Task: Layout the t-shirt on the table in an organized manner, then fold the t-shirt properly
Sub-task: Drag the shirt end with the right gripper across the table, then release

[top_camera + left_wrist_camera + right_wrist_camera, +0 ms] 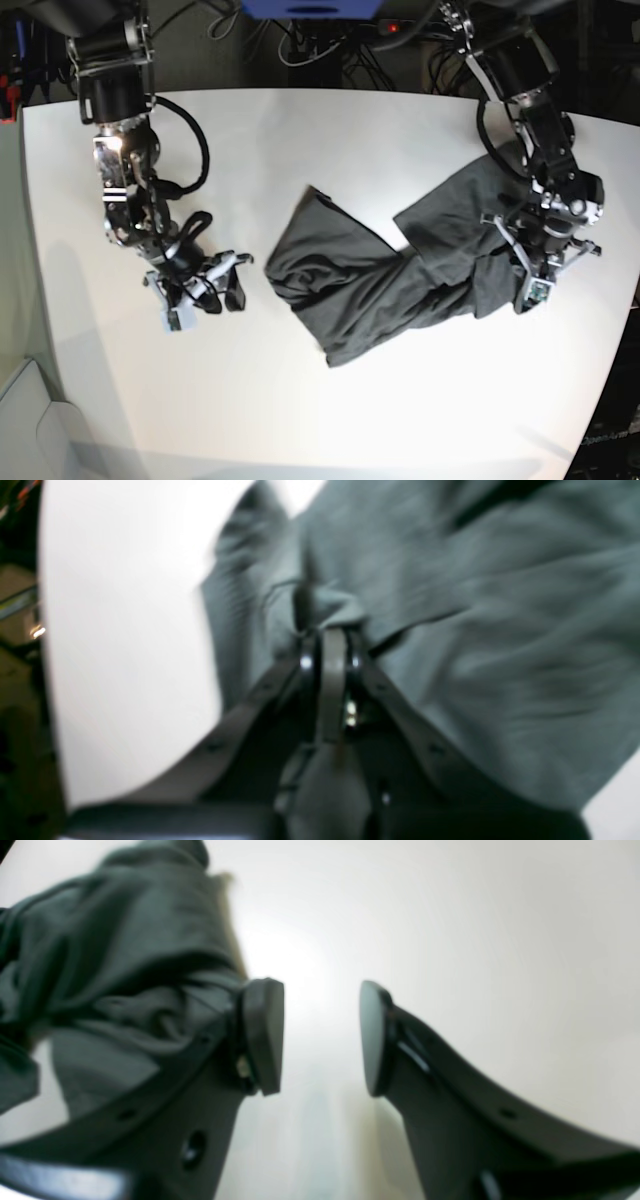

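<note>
Laying out | right gripper (207, 285) spread, holding nothing, apart from cloth | t-shirt (400, 275) crumpled and twisted mid-table (300, 130) | left gripper (530, 270) pinching shirt edge | advice: right should grab the opposite edge, then both pull apart evenly, low, to flatten before any fold.

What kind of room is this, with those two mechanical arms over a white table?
Probably a robotics lab or test bench. Two arms work over a bare white table, the left pincer pinching a dark t-shirt, the right pincer open and empty. Cables and electronics crowd the dark space behind.
</note>
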Tool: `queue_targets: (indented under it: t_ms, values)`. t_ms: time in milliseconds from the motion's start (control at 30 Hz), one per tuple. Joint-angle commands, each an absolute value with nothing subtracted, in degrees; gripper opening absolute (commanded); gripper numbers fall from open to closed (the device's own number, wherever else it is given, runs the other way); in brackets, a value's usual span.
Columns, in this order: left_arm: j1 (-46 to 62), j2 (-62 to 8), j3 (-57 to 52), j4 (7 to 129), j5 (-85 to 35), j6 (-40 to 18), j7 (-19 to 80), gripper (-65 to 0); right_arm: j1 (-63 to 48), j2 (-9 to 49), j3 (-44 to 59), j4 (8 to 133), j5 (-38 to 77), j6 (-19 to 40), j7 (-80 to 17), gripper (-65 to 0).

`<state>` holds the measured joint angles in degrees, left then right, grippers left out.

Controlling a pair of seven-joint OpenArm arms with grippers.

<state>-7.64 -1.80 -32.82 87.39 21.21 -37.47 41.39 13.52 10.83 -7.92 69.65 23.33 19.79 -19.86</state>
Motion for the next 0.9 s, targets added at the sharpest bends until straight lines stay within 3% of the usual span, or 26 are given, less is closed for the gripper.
queue_targets:
  t_ms: [0, 133, 500, 867]
  values:
    - [-9.0, -2.1, -32.7, 89.4, 20.6, -37.1, 39.9, -64.6, 15.0, 10.9, -7.8, 71.3, 24.1, 20.4, -18.2, -39.4]
    - [-7.8, -1.8, -33.8, 91.6, 20.8, -37.6, 40.0, -64.6, 15.2, 9.4, -9.5, 70.6, 24.0, 20.2, -18.2, -39.4]
    - [-6.4, -0.2, -33.8, 92.4, 20.5, -37.8, 40.0, -64.6, 19.8, 5.3, -10.3, 53.7, 24.0, 20.3, -17.9, -39.4]
    - [-5.3, 0.5, -33.7, 92.7, 20.4, -37.8, 39.7, -64.6, 19.7, 4.1, -23.5, 53.7, 24.0, 20.4, -17.9, -40.2]
